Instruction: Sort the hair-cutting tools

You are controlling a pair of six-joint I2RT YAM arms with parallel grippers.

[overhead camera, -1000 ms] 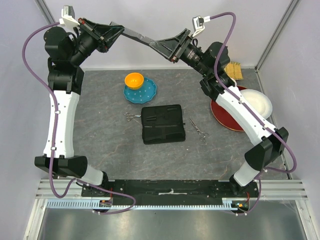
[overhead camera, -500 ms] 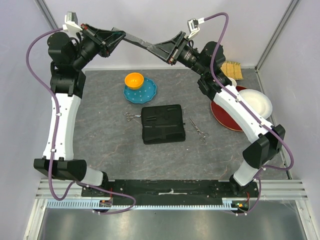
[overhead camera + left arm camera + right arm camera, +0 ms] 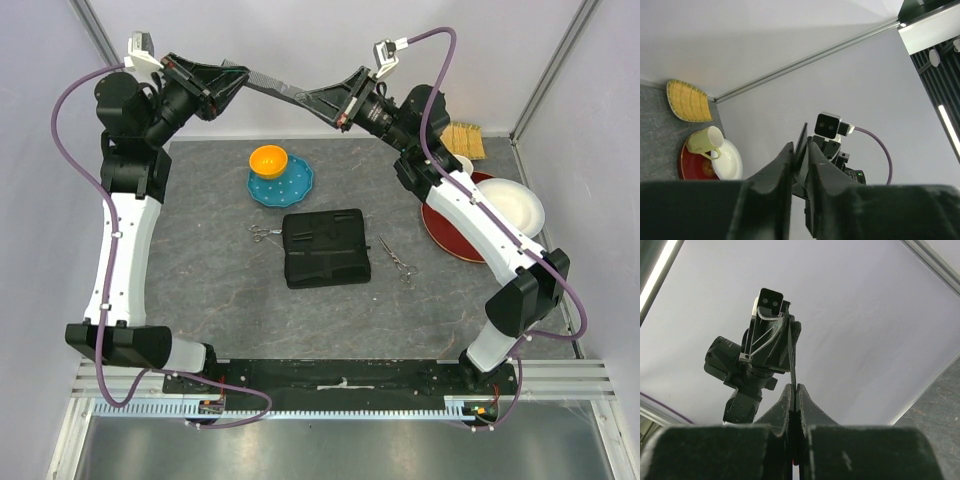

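Observation:
High above the table's far edge, a long black comb (image 3: 272, 85) spans between my two raised grippers. My right gripper (image 3: 305, 97) is shut on one end; in the right wrist view its jaws (image 3: 795, 389) pinch the thin comb (image 3: 791, 360) edge-on. My left gripper (image 3: 240, 75) sits at the other end. In the left wrist view its fingers (image 3: 800, 150) stand slightly apart around the comb (image 3: 802, 142). Two silver scissors lie on the table, one (image 3: 263, 234) left of the black case (image 3: 325, 247) and one (image 3: 397, 258) right of it.
An orange bowl (image 3: 268, 159) rests on a teal plate (image 3: 290, 188) at the back. A red plate (image 3: 445, 235) with a white bowl (image 3: 515, 205) and a cream cup (image 3: 705, 141) stands at the right. A yellow woven mat (image 3: 467, 140) lies in the far right corner.
My right gripper has closed onto the comb. The left gripper's jaws have loosened from their grip on it. Both arms sank a little.

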